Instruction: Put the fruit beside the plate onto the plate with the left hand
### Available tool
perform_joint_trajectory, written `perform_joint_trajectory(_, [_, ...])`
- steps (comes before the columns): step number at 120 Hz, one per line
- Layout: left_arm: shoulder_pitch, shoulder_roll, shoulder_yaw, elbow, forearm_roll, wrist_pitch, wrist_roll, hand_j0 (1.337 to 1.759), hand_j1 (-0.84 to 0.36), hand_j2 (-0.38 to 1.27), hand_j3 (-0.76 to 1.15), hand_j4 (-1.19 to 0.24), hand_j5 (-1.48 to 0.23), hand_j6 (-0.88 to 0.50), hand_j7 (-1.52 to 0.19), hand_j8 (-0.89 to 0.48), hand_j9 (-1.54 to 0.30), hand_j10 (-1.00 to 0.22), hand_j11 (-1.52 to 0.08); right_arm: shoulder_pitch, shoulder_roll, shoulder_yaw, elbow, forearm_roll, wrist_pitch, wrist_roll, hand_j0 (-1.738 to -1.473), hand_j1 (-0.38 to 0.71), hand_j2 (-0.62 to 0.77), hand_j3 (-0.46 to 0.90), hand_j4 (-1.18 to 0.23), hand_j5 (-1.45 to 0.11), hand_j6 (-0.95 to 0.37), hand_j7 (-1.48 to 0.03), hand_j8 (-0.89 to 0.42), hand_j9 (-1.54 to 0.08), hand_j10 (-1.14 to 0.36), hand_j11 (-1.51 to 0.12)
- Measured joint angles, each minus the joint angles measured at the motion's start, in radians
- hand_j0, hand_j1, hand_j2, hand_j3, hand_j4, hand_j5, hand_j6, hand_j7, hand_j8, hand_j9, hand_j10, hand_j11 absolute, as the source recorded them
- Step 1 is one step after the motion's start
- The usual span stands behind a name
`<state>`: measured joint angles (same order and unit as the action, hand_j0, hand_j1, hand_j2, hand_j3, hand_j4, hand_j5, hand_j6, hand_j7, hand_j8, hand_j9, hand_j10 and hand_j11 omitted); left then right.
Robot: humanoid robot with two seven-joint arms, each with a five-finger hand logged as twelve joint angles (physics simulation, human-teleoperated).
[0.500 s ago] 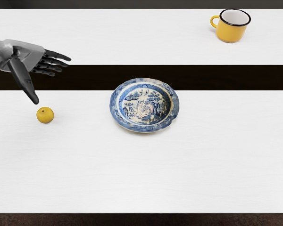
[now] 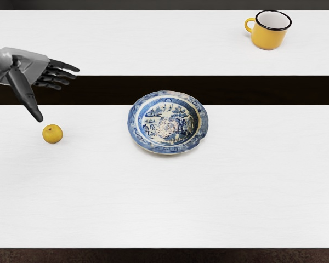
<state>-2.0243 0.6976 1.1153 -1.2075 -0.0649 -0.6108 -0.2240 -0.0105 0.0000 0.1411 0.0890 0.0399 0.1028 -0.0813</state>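
Observation:
A small yellow fruit [image 2: 52,133] lies on the white table, well to the left of a blue-and-white patterned plate [image 2: 168,122] at the table's middle. My left hand [image 2: 46,82] comes in from the left edge and hovers above and slightly behind the fruit, apart from it. Its dark fingers [image 2: 61,72] are spread toward the right and the thumb points down toward the fruit. It holds nothing. The plate carries nothing. The right arm does not show.
A yellow mug [image 2: 268,29] with a white inside stands at the far right on the rear table surface. A dark gap [image 2: 208,90] runs across between the rear and front surfaces, just behind the plate.
The left hand has drifted slightly to the left. Fruit, plate and mug have not moved.

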Motion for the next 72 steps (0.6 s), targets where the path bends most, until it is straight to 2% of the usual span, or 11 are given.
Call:
perform_joint_trajectory(52, [0.002, -0.019, 0.024, 0.027, 0.01, 0.0, 0.004, 1.658, 0.32, 0.0, 0.0, -0.02, -0.03, -0.03, -0.03, -0.02, -0.03, -0.02, -0.03, 0.0, 0.0, 0.0, 0.0, 0.0, 0.0, 0.0, -1.658, -0.35, 0.0, 0.0, 0.0, 0.0, 0.0, 0.0, 0.0, 0.0, 0.0, 0.0])
perform_joint_trajectory(64, [-0.035, -0.054, 0.036, 0.025, 0.03, 0.0, 0.017, 1.658, 0.32, 0.01, 0.0, -0.03, -0.03, -0.03, -0.03, -0.03, -0.03, -0.02, -0.03, 0.0, 0.0, 0.0, 0.0, 0.0, 0.0, 0.0, -1.658, -0.35, 0.0, 0.0, 0.0, 0.0, 0.0, 0.0, 0.0, 0.0, 0.0, 0.0])
perform_joint_trajectory(72, [-0.074, -0.084, 0.061, -0.007, 0.033, 0.0, 0.022, 1.658, 0.32, 0.01, 0.0, -0.03, -0.03, -0.03, -0.03, -0.03, -0.03, -0.02, -0.03, 0.0, 0.0, 0.0, 0.0, 0.0, 0.0, 0.0, -1.658, -0.35, 0.0, 0.0, 0.0, 0.0, 0.0, 0.0, 0.0, 0.0, 0.0, 0.0])
